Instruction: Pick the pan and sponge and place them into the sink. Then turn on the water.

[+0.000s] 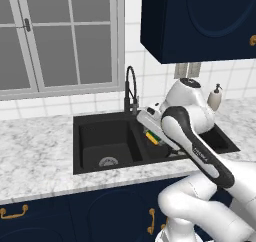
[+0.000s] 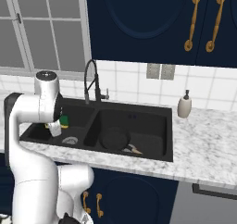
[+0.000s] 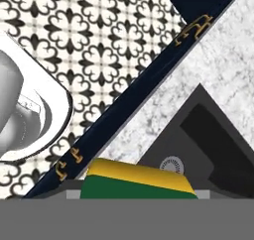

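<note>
My gripper is shut on the sponge, green over yellow, and holds it above the left basin of the black sink. From the left base the sponge shows under my forearm, just right of the sink's middle divider. The hand view has the sponge at its bottom edge, and beyond it the sink with its silvery drain. The pan lies flat in the right basin. Water is out of view at the black gooseneck faucet.
A white soap dispenser stands on the marble counter right of the sink. The faucet rises behind the divider, just right of a window. Dark blue cabinets hang above, and cabinet doors with brass handles sit below.
</note>
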Available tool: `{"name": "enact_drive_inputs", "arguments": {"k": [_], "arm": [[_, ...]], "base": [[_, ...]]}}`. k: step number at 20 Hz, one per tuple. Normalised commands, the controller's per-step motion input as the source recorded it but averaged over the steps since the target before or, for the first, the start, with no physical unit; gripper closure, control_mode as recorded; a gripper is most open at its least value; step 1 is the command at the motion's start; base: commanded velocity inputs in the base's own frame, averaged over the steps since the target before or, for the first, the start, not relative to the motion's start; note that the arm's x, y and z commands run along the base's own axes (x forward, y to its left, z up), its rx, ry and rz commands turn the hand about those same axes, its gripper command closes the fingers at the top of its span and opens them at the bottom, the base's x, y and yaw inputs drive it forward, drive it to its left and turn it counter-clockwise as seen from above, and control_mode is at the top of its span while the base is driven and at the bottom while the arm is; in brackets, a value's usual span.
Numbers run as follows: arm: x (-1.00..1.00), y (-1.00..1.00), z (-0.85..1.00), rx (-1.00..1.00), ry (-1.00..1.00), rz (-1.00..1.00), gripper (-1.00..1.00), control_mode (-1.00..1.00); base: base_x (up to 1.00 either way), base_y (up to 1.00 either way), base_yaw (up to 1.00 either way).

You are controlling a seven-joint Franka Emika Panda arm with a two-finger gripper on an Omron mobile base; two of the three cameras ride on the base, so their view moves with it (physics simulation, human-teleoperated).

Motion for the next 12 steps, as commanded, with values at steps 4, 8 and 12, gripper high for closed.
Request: {"name": "enact_drive_inputs", "arguments": {"k": [4, 8, 12], "arm": [[0.06, -1.0, 0.0, 0.25, 0.04, 0.0, 1.0, -1.0], [0.47, -1.0, 0.0, 0.15, 0.0, 0.0, 1.0, -1.0], [0.8, -0.97, 0.0, 0.08, 0.04, 0.0, 1.0, -1.0]], "base": [[0.0, 0.0, 0.0], [0.0, 0.0, 0.0], [0.0, 0.0, 0.0]]}}
